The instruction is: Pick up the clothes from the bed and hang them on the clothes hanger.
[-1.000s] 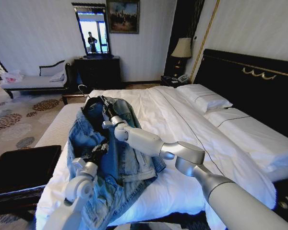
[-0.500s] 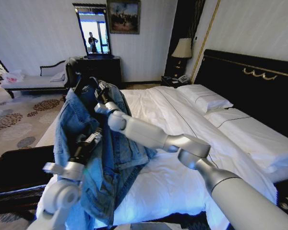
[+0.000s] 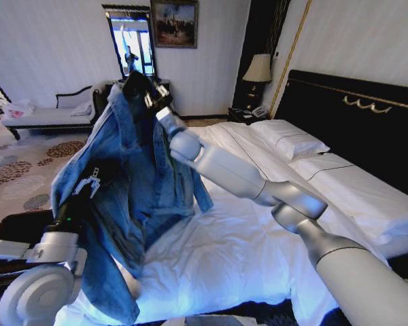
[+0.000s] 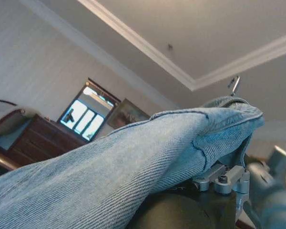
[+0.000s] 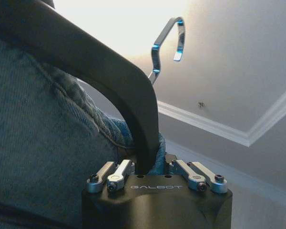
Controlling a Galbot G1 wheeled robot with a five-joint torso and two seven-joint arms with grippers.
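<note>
Left gripper under the denim jacket, propping up a fold; jaws wide open, not gripping. Jacket aloft, clear of the bed, draped on the clothes hanger. Right gripper clamped on the hanger's black bar, metal hook sticking up above. Step, by judgement: carrying the hung garment. Next probably calls for somewhere to catch the hook, none evident. Far shoulder of hanger hidden.
</note>
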